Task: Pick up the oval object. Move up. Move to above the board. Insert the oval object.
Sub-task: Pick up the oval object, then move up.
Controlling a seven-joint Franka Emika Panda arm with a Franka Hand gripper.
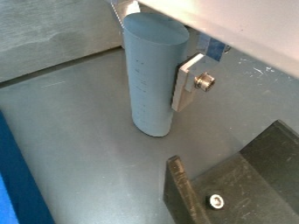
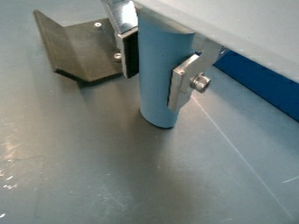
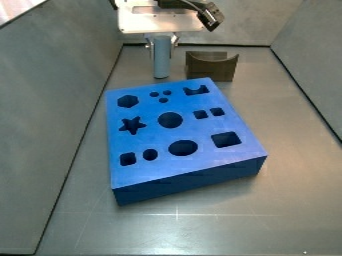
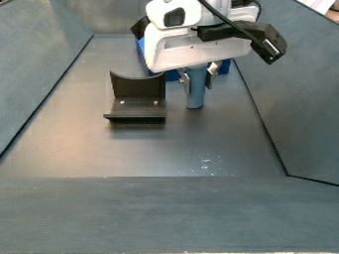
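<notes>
The oval object [image 1: 152, 83] is a tall pale blue-grey peg standing upright on the grey floor. It shows in both wrist views and in both side views [image 2: 158, 87] [image 3: 160, 60] [image 4: 195, 91]. My gripper [image 2: 156, 70] straddles it from above, and its silver finger plates [image 1: 187, 83] press against opposite sides of the peg. The peg's foot looks to be resting on the floor. The board [image 3: 214, 165], a thick bright blue block with shaped holes, lies nearer the camera in a side view, apart from the peg.
The dark L-shaped fixture [image 3: 214, 65] stands on the floor close beside the peg [image 4: 133, 99] [image 2: 76, 44] [image 1: 246, 179]. Grey walls enclose the floor. An edge of the blue board shows in both wrist views [image 1: 10, 175] [image 2: 263, 79].
</notes>
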